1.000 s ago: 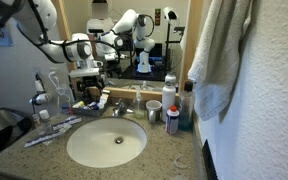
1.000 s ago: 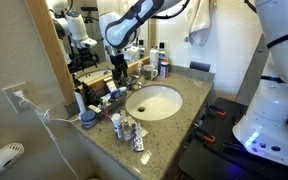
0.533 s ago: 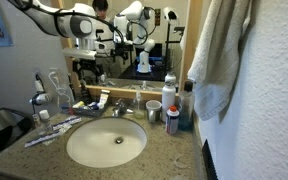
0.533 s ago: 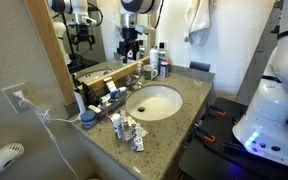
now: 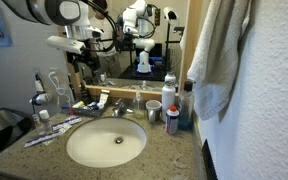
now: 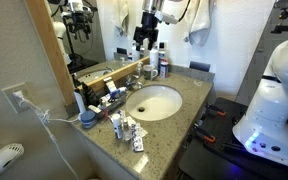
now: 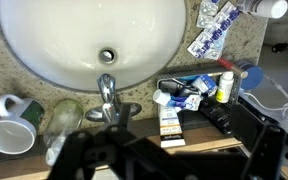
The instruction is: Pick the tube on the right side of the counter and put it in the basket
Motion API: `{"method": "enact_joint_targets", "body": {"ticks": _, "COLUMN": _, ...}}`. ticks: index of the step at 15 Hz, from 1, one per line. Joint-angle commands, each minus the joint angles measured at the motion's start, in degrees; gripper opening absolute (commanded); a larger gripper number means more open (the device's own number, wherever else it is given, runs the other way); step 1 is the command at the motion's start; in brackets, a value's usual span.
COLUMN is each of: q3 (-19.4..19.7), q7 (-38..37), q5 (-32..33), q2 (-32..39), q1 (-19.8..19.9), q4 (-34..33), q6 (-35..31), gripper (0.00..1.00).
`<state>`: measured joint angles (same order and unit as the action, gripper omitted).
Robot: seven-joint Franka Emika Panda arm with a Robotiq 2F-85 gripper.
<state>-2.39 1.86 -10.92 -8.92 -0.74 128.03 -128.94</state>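
Observation:
The dark basket [image 7: 197,80] sits beside the tap against the mirror, in both exterior views [image 5: 92,102] [image 6: 109,97]. Small toiletries fill it, among them a white tube with blue markings [image 7: 176,94] lying on top. My gripper [image 7: 169,160] hangs high above the counter in front of the mirror, in both exterior views [image 5: 76,45] [image 6: 147,32]. Its dark fingers stand apart with nothing between them.
The round white sink [image 7: 84,40] fills the counter's middle, with the tap [image 7: 107,95] behind it. White-and-blue packets [image 7: 212,28] lie beside the sink. A white and orange tube [image 7: 171,122] stands in the basket. Cups [image 7: 9,125] and bottles [image 5: 171,112] stand at one end. A towel [image 5: 219,55] hangs nearby.
My gripper has risen from just above the basket to high up in front of the mirror. Nothing on the counter has moved.

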Motion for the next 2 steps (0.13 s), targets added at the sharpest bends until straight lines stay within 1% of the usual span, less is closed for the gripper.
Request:
{"method": "enact_joint_targets", "body": {"ticks": 1, "q3": -0.37, "q7": -5.57, "q5": 2.46, "q2": -5.53, "q1": -0.17, "q4": 6.25, "q6": -3.45, "gripper": 1.00}}
{"method": "enact_joint_targets", "body": {"ticks": 2, "q3": -0.59, "q7": -6.78, "q5": 3.39, "q2": -6.15, "q1": -0.10, "q4": 7.00, "q6": -3.70, "gripper": 1.00}}
